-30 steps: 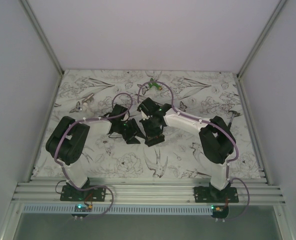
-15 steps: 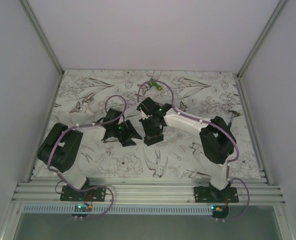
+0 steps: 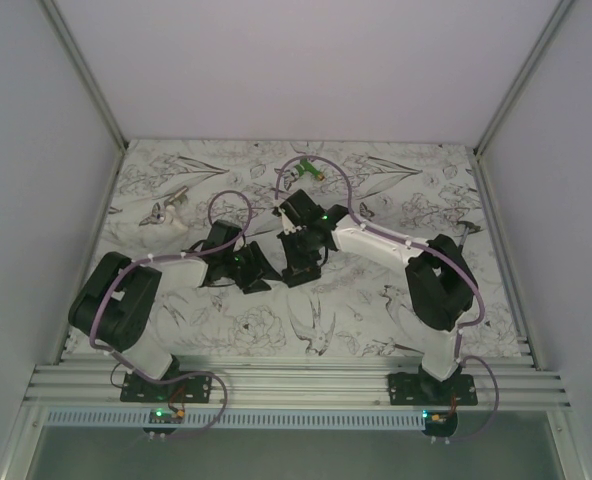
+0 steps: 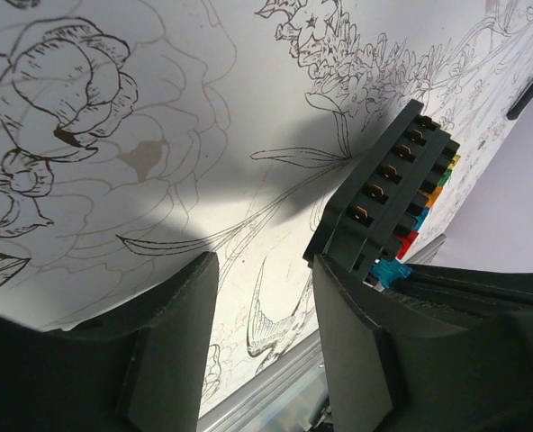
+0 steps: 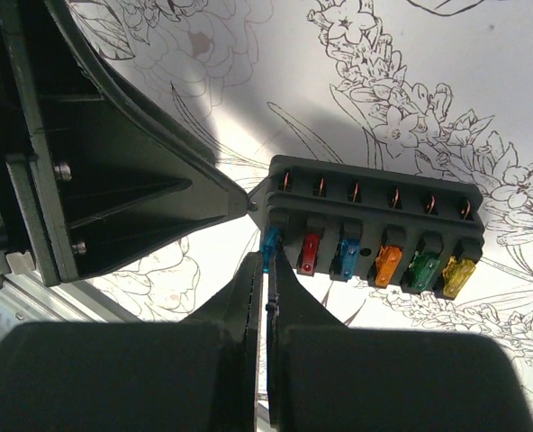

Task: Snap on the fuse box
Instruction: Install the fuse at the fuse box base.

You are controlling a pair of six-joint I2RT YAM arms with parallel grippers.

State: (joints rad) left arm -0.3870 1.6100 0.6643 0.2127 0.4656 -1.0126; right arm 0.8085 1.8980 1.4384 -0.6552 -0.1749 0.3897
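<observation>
My left gripper (image 4: 265, 268) stood open; my right gripper (image 5: 266, 274) was closed, tips at the blue-fuse end of the fuse box (image 5: 370, 225), which hung above the floral table (image 5: 483, 72) just beside both.

table (image 3: 376, 310): white cover printed with black line-drawn flowers and birds, soft shadows on it. behind table, plain pale back wall (image 3: 306, 60). left of table, pale left wall (image 3: 26, 200); right of table, matching right wall (image 3: 566, 200). metal posts (image 3: 84, 70) rise from table's far corners. ribbed aluminium rail (image 3: 296, 380) along table's near edge.
</observation>
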